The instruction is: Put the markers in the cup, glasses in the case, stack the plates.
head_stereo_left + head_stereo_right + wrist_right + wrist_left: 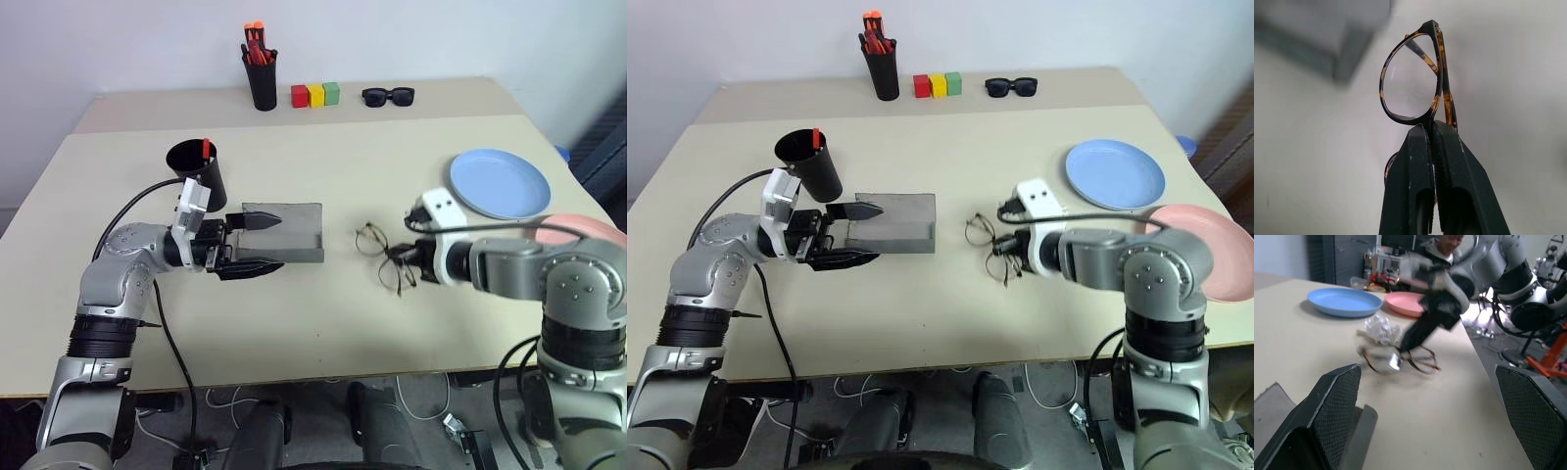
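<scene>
Two black fingers of the right gripper [1431, 128] are pressed together on the frame of the glasses [380, 253], pinching it at the rim of one round lens; the second lens is mostly hidden behind the fingers in the right wrist view. The glasses sit near the middle of the table [323, 333], and whether they touch its surface cannot be told. In the left wrist view the right gripper is smeared by blur.

The left gripper [253, 243] has its fingers wide apart, level at the near-left end of the case [290, 233], one finger over the grey case and one just at its near edge. The case lies open left of the table's centre.

The cup [199, 167] stands towards the left edge, just behind the left gripper, with a red marker end [206, 147] poking above its rim; the marker's body is hidden inside.

The blue plate [500, 183] lies near the right edge. The pink plate [1207, 249] sits nearer the front right corner, partly covered by the right arm.
</scene>
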`<state>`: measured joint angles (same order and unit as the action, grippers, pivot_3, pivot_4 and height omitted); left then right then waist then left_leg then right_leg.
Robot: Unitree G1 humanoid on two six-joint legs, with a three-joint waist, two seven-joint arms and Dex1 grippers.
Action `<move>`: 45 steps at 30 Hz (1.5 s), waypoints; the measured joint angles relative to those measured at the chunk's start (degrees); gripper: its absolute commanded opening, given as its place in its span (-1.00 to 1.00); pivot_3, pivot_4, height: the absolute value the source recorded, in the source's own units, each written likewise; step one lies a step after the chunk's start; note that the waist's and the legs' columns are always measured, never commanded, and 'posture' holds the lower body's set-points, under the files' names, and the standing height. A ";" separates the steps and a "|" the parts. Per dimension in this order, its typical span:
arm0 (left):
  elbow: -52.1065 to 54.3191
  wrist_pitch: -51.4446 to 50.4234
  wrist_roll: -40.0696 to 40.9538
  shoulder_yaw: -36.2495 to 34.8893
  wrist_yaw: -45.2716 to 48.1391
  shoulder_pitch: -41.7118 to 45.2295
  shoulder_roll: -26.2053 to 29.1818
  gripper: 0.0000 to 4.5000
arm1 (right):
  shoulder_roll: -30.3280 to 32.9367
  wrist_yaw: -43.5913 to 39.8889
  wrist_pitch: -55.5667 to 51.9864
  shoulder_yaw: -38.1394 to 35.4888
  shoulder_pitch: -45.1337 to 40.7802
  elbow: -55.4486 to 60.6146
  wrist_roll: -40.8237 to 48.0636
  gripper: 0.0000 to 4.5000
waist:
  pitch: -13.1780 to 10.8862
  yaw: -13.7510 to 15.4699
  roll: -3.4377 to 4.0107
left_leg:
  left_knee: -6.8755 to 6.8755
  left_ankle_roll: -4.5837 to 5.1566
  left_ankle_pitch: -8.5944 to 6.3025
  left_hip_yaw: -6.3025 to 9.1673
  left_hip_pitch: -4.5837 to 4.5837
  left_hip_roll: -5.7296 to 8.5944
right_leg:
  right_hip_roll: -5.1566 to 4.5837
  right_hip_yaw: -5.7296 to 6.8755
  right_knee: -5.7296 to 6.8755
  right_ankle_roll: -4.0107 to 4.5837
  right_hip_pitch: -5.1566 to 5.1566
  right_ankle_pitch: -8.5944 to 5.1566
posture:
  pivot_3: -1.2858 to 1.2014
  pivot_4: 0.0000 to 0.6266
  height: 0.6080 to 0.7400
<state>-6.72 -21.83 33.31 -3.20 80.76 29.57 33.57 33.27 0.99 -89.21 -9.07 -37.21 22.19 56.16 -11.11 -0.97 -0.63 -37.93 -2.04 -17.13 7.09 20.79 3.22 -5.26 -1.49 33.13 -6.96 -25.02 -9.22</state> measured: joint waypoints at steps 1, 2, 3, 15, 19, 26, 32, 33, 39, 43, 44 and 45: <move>0.00 -0.24 0.03 -0.21 -0.28 -0.01 0.24 1.00 | 0.48 -0.98 1.01 0.48 -0.80 -0.11 -0.97 -0.99 | 0.00 0.00 0.00 | 0.00 0.00 0.00 0.00 0.08 0.00 | 0.00 0.00 -0.01 -0.01 -0.07 0.01 | 0.03 -0.52 1.00; 0.01 -0.47 0.11 -0.51 -0.66 -0.02 0.60 1.00 | 0.77 -2.33 2.40 1.39 -1.73 -0.44 -2.14 -0.99 | 0.00 -0.01 0.00 | -0.02 0.00 0.00 0.00 0.15 0.00 | 0.00 0.00 0.00 -0.01 -0.13 0.01 | 0.03 -0.52 1.00; 0.09 -0.79 0.21 -0.76 -1.03 -0.10 1.22 1.00 | 1.50 -4.35 4.88 3.38 -2.50 -0.59 -3.78 -0.99 | 0.00 -0.02 0.00 | -0.03 0.00 0.00 -0.01 0.21 0.00 | 0.00 0.00 0.02 -0.01 -0.22 0.02 | 0.03 -0.52 1.00; 3.71 -4.96 2.44 -7.82 -6.06 -6.90 7.48 1.00 | -7.31 -20.45 35.82 25.31 -12.61 -11.78 -27.22 -0.99 | -0.02 -1.48 0.03 | -0.03 -0.03 0.02 0.01 0.53 0.00 | 0.00 -0.01 0.07 0.01 -0.58 0.04 | 0.03 -0.52 1.00; 5.58 -5.46 3.16 -9.75 -6.94 -8.25 9.41 1.00 | -14.38 -21.85 43.13 27.95 -15.58 -17.43 -32.81 -0.99 | -0.02 -1.55 0.03 | -0.01 -0.06 0.03 0.05 0.56 0.00 | 0.02 0.00 0.12 0.04 -0.67 0.05 | 0.03 -0.52 1.00; 10.06 -7.42 4.86 -11.43 -8.74 -11.37 10.91 1.00 | -20.34 -26.91 55.39 35.07 -14.93 -26.12 -42.74 -0.99 | -0.03 -1.43 0.05 | 0.00 -0.16 0.05 0.07 0.61 0.02 | 0.01 0.00 0.19 0.06 -0.74 0.07 | 0.03 -0.52 1.00; 11.71 -7.71 5.09 -11.62 -9.46 -11.86 11.66 1.00 | -19.81 -30.97 57.49 36.98 -11.67 -29.16 -47.78 -0.99 | -0.04 -1.60 0.06 | 0.01 -0.19 0.06 0.06 0.60 0.02 | 0.02 0.00 0.22 0.10 -0.78 0.09 | 0.03 -0.52 1.00; 11.82 -7.79 5.22 -11.62 -9.73 -11.88 11.66 1.00 | -19.23 -31.79 57.56 37.00 -11.65 -29.20 -48.72 -0.99 | -0.04 -1.60 0.06 | 0.01 -0.19 0.07 0.06 0.60 0.02 | 0.02 0.00 0.22 0.10 -0.79 0.09 | 0.03 -0.52 1.00; 12.72 -7.94 5.95 -11.61 -10.55 -12.21 11.57 1.00 | -16.83 -37.63 57.03 37.55 -11.06 -29.18 -51.49 -0.99 | -0.04 -1.59 0.06 | 0.01 -0.19 0.07 0.06 0.60 0.02 | 0.02 0.00 0.23 0.10 -0.79 0.09 | 0.03 -0.52 1.00; 12.72 -7.93 5.98 -11.49 -11.00 -12.27 11.23 1.00 | -16.41 -41.98 55.10 37.74 -11.08 -29.15 -51.58 -0.99 | -0.03 -1.58 0.05 | 0.01 -0.19 0.07 0.06 0.60 0.01 | 0.03 0.00 0.23 0.10 -0.79 0.09 | 0.03 -0.52 1.00; 12.72 -7.92 6.00 -11.49 -11.02 -12.27 11.23 1.00 | -16.36 -42.71 54.66 37.79 -11.08 -29.15 -51.61 -0.99 | -0.03 -1.58 0.05 | 0.01 -0.19 0.07 0.06 0.60 0.01 | 0.03 0.00 0.23 0.10 -0.79 0.09 | 0.03 -0.52 1.00; 12.72 -7.93 6.06 -11.49 -11.06 -12.27 11.20 1.00 | -16.38 -43.42 54.62 37.93 -11.08 -29.15 -51.95 -0.99 | -0.04 -1.58 0.05 | 0.01 -0.19 0.07 0.06 0.60 0.01 | 0.03 0.00 0.23 0.10 -0.79 0.09 | 0.03 -0.52 1.00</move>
<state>6.00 -29.76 39.37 -14.69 69.70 17.30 44.77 16.89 -42.43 -34.58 28.86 -48.29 -6.96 4.21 -11.15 -2.55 -0.58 -37.92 -2.22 -17.06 7.15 21.39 3.23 -5.23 -1.49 33.36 -6.86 -25.81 -9.12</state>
